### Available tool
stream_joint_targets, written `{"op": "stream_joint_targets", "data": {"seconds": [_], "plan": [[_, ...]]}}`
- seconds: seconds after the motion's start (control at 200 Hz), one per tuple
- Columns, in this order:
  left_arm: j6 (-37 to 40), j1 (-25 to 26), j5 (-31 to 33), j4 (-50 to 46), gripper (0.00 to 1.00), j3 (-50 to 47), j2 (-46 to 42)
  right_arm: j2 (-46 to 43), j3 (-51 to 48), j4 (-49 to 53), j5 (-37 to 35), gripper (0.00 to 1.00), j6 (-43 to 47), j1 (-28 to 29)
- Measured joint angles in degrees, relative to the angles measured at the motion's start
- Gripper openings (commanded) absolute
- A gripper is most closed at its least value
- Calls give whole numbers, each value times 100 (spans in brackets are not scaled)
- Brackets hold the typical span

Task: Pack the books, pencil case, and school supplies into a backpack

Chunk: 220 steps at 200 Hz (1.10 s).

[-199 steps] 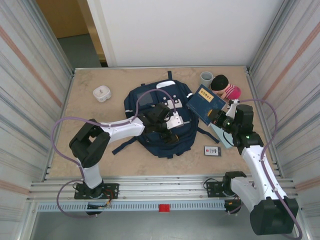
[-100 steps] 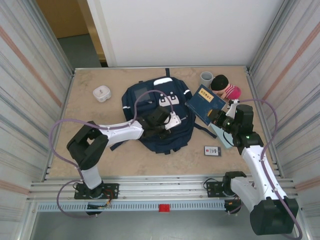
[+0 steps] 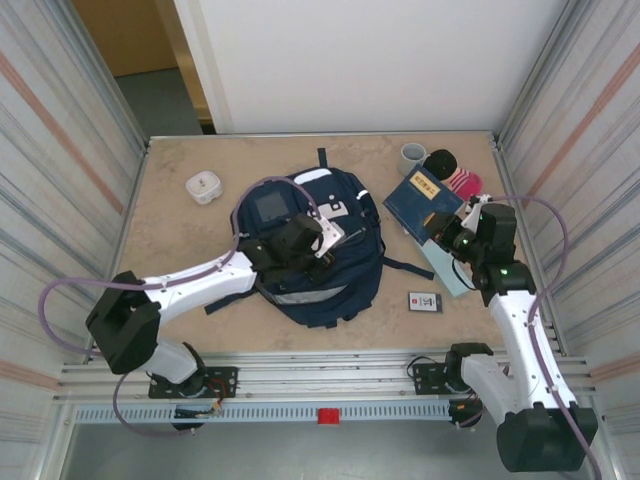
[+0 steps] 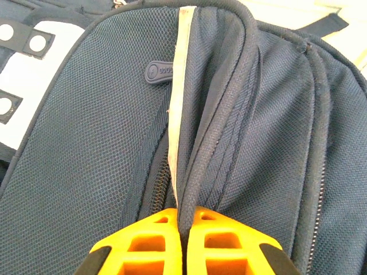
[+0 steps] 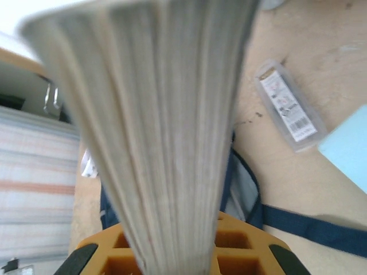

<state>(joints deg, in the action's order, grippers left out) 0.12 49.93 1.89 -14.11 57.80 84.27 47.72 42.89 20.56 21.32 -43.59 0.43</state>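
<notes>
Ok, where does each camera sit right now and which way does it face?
Top external: above and behind the arm bases, looking down on the table, left arm, right arm and backpack in view.
Left wrist: faces forward over the left gripper, shut on a backpack seam.
Right wrist: faces over the right gripper, shut on the blue book, page edges up close.
Shared: the backpack, in all three.

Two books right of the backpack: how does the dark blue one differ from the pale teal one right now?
The dark blue book is clamped in the right hand; the pale teal book lies flat on the table, ungripped. The dark blue book has a yellow label; the pale teal book's visible part is plain. The dark blue book shows a thick page block; the pale teal book looks thin. Both are outside the backpack.
</notes>
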Motion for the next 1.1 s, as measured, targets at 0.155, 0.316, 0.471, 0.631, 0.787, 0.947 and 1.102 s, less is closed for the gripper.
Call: {"op": "stream_joint_targets", "data": {"seconds": [0.155,0.316,0.471,0.631,0.787,0.947,1.102], "plan": [[-400,-492,-280,-323,0,457,-168,-573,116,942,-164,0,-195,-243],[-667,-920,-555,-369,0,726,-400,-1119,175,1751,197,0,-284,-280],[-883,-1169,-866,-461,0,925,-404,-1051,326,2476,859,0,-269,-225],[-966,-1274,-1095,-520,0,1091,-396,-907,173,2280,1333,0,-586,592],[-1084,-1320,-1270,-525,0,1182,-345,-695,-437,984,1263,0,-1335,1904],[-1209,-1425,-1486,-516,0,1228,-273,68,-957,-649,813,0,-2232,2761],[-1266,-1526,-1633,-487,0,1252,-273,782,-1239,-2013,33,0,-2968,3346]]}}
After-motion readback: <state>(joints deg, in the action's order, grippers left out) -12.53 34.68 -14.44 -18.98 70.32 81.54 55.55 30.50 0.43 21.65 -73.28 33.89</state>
